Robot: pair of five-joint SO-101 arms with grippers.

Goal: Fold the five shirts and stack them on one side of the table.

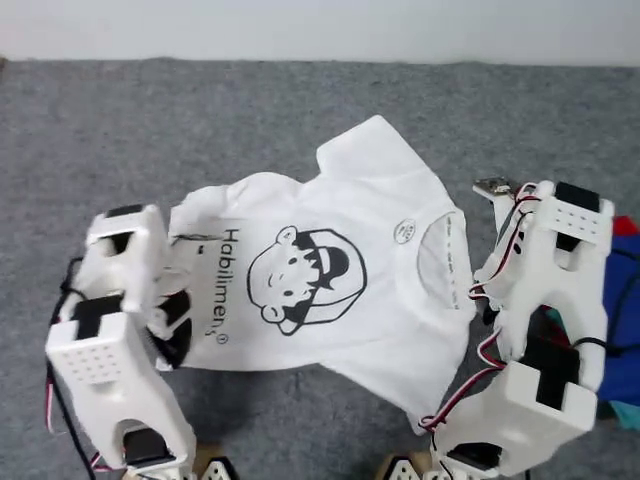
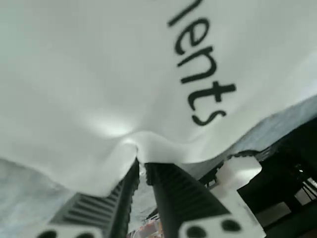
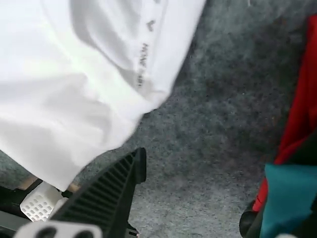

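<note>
A white shirt (image 1: pixel 330 270) with a black cartoon print lies spread on the grey carpeted table (image 1: pixel 200 120), collar toward the right. My left gripper (image 1: pixel 178 302) is at the shirt's hem on the left. In the left wrist view this gripper (image 2: pixel 141 163) is shut on a raised fold of the white shirt (image 2: pixel 124 74) near the printed letters. My right arm (image 1: pixel 548 262) stands just right of the collar. The right gripper (image 3: pixel 190 198) is open over bare carpet beside the shirt's edge (image 3: pixel 99 79), with one black finger (image 3: pixel 111 191) showing and nothing between the jaws.
A heap of red (image 1: pixel 622 226), blue (image 1: pixel 622 300) and teal (image 1: pixel 625 412) cloth lies at the table's right edge, behind the right arm. The red (image 3: pixel 297 109) and teal (image 3: pixel 287 198) cloth sit close to the right gripper. Bare carpet stretches along the far side.
</note>
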